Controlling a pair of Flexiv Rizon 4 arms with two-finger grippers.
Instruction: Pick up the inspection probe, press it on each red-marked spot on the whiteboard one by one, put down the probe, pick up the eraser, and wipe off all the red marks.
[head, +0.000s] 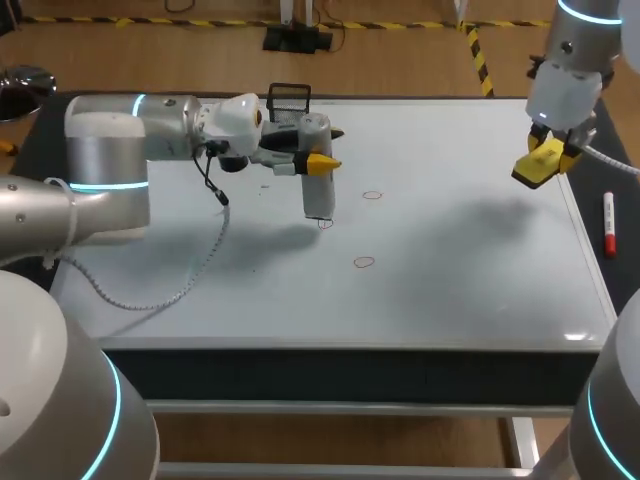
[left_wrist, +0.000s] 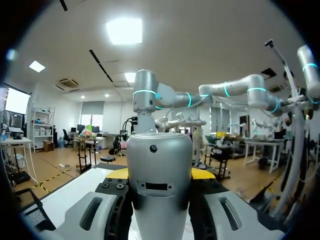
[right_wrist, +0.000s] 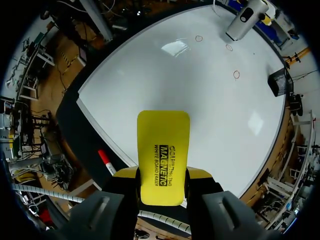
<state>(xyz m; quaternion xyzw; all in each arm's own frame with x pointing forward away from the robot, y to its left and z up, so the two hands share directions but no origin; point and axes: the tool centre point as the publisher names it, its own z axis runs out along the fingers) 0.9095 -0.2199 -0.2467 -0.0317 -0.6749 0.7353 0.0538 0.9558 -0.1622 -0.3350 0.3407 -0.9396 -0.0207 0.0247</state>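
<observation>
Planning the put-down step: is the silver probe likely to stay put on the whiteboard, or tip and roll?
The probe looks like a rigid, smooth cylinder, so laid flat it would probably roll on the glossy whiteboard. Stood on end it looks tall and narrow, so it may well tip. Its metal-looking shell suggests some weight.

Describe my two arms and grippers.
Left arm and right arm: rounded silver-grey segments with glowing cyan rings at the joints. A white ribbed cable trails along the left arm, a black cable near its wrist. Left gripper and right gripper: dark bodies, yellow tips.
</observation>
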